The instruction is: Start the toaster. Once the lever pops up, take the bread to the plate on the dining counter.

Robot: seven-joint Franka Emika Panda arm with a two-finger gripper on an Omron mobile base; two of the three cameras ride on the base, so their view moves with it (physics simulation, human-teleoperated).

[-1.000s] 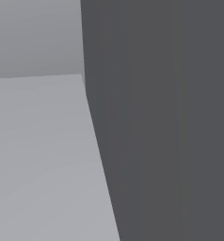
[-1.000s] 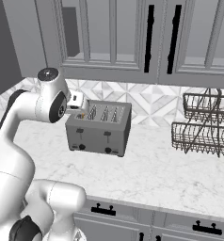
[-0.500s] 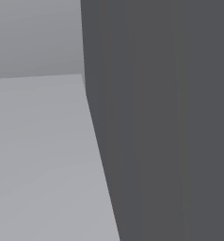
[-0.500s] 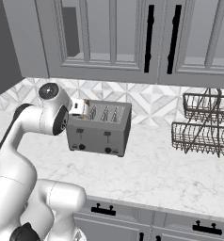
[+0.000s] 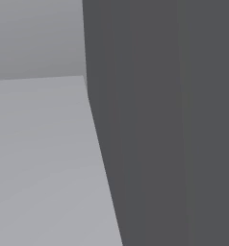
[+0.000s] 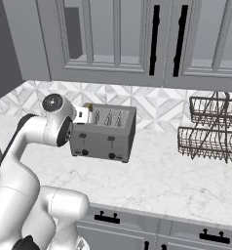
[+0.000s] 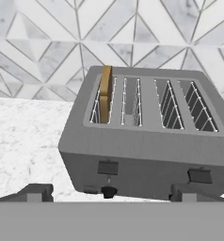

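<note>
A grey four-slot toaster stands on the white marble worktop against the tiled wall. The bread stands on edge in its leftmost slot, its tan top poking just above the slot; it also peeks out beside my wrist as bread. Two dark levers sit on the toaster's front: the left lever below the bread's side, and the right lever. My gripper is open, its tips wide apart, low in front of the toaster's front face and touching nothing. The plate and the dining counter are out of view.
A two-tier wire rack stands at the right end of the worktop. Grey wall cabinets with black handles hang above the toaster. Drawer fronts run below the worktop's edge. A dark grey panel stands close in the left base view.
My arm has sunk a little, bringing the wrist lower beside the toaster's left end. The toaster and bread have not moved, and the gripper has stayed open.
</note>
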